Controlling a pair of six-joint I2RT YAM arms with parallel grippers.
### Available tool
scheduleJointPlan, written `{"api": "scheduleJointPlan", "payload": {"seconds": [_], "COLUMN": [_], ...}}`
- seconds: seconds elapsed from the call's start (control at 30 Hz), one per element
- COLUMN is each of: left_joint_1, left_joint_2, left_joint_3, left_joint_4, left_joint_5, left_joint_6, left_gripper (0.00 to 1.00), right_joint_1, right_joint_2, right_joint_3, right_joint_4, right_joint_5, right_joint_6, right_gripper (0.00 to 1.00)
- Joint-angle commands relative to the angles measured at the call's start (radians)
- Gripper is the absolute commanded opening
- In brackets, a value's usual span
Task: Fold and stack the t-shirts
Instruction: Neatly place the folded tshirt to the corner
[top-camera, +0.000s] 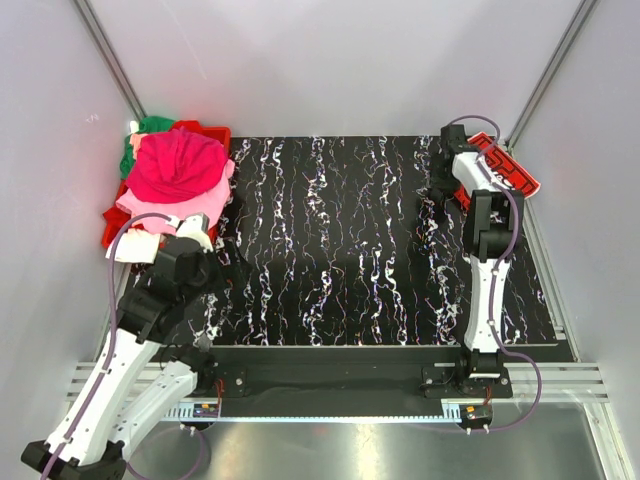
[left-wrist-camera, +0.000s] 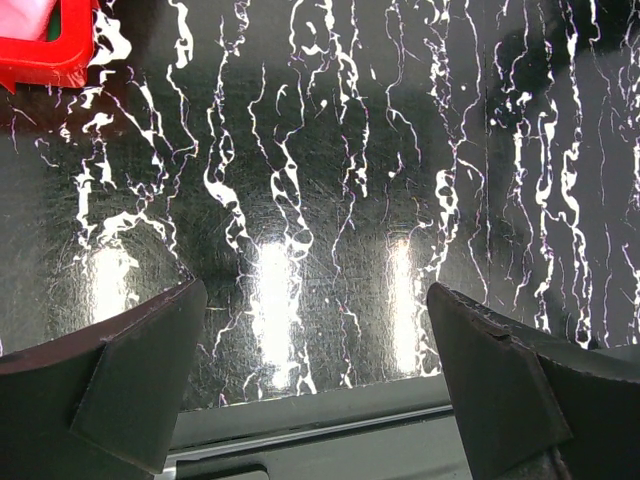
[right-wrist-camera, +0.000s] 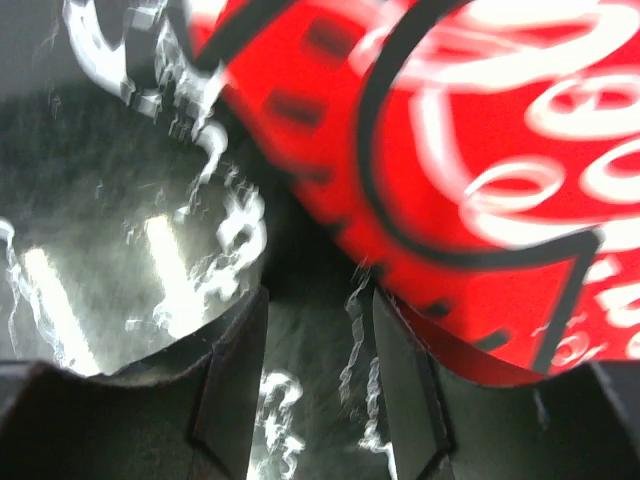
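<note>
Because the right gripper (right-wrist-camera: 318, 300) stands only half open at the far right corner of the table (top-camera: 340, 250), with the dark surface showing in the gap between its fingers and no cloth there that I can see, the first danger is that it closes on nothing. The printed t-shirt (right-wrist-camera: 480, 150), red with white lettering, lies just to the right of the right finger and seems to touch its tip. The picture is blurred, so I cannot tell if an edge is already caught. If the jaws shut beside the cloth and not around it, the arm would lift empty. It might also pinch only a thin fold that slips out when pulled.

A second danger is the place. Seen from above, this shirt seems to reach past the right edge of the black surface, so a push instead of a grip could send it off that side.

The left gripper (left-wrist-camera: 315, 330) is wide open and holds nothing. It hangs over bare table on the near left, with a corner of the red bin (left-wrist-camera: 40, 55) to its far left. The magenta t-shirt (top-camera: 178, 165), the pink t-shirt (top-camera: 170, 208) and the green t-shirt (top-camera: 150, 127) are heaped in that bin at the far left corner. If one arm alone drags the printed shirt, I think it may arrive crumpled and be harder to fold.
</note>
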Motion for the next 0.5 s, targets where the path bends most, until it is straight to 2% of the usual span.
{"api": "scheduleJointPlan", "payload": {"seconds": [0.0, 0.13, 0.23, 0.33, 0.47], "left_joint_1": [0.010, 0.019, 0.030, 0.036, 0.038], "left_joint_2": [0.009, 0.029, 0.026, 0.032, 0.046], "left_joint_3": [-0.002, 0.000, -0.002, -0.003, -0.002], "left_joint_4": [0.050, 0.047, 0.049, 0.049, 0.047], "left_joint_5": [-0.001, 0.004, 0.006, 0.009, 0.012], "left_joint_6": [0.008, 0.008, 0.009, 0.009, 0.011], "left_gripper": [0.99, 0.99, 0.99, 0.99, 0.99], "right_joint_1": [-0.041, -0.050, -0.060, -0.061, -0.055], "right_joint_2": [0.073, 0.183, 0.270, 0.341, 0.368], "right_joint_3": [0.147, 0.314, 0.452, 0.561, 0.643], "right_joint_4": [-0.052, -0.089, -0.089, -0.029, 0.072], "right_joint_5": [-0.014, 0.003, 0.020, 0.025, -0.053], "right_joint_6": [0.013, -0.011, -0.025, -0.025, -0.008], "right_gripper": [0.53, 0.55, 0.60, 0.64, 0.68]}}
